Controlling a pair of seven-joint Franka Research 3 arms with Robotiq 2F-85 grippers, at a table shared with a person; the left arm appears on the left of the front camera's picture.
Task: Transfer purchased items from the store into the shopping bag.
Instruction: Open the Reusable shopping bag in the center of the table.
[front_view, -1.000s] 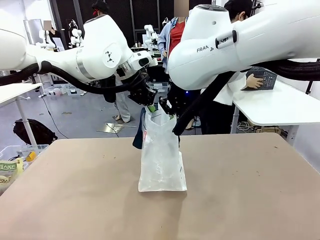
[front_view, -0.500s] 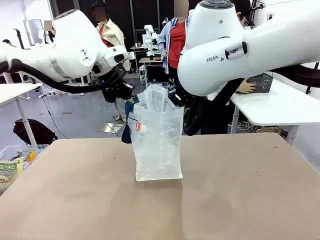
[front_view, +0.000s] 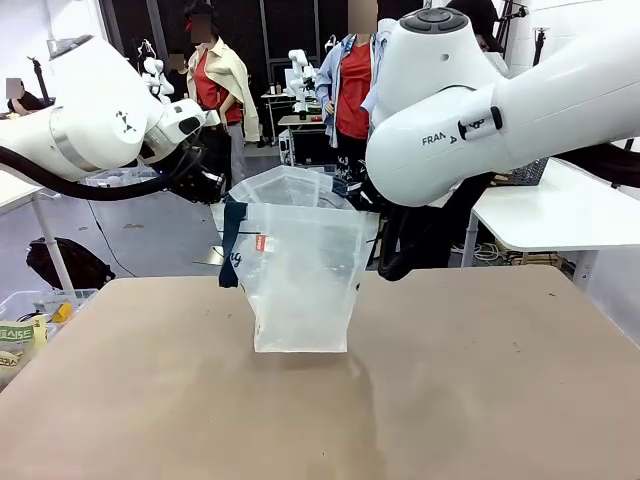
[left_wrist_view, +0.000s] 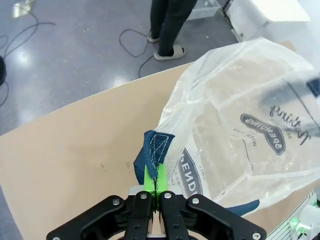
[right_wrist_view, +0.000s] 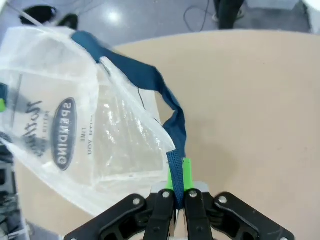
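Note:
The shopping bag (front_view: 300, 275) stands upright mid-table, translucent white with a small red tag (front_view: 261, 242), its mouth held wide. My left gripper (front_view: 212, 188) is at the bag's left top corner. In the left wrist view it (left_wrist_view: 156, 182) is shut on a dark blue strap handle (left_wrist_view: 156, 147) beside the printed bag (left_wrist_view: 240, 125). My right gripper (right_wrist_view: 179, 187) is shut on the other blue strap (right_wrist_view: 172, 115), with the bag (right_wrist_view: 75, 135) to its left. A sliver of a dark basket (front_view: 530, 172) shows behind my right arm. The purchased items are out of view.
The brown table (front_view: 460, 400) lies bare around the bag. A clear bin with packets (front_view: 30, 320) sits low at the left. A white table (front_view: 540, 215) stands at the right. People stand beyond the far edge.
Both grippers have drawn apart with the straps, the left arm swinging left. The bag's mouth has spread from narrow to wide, and the bag has shifted slightly left.

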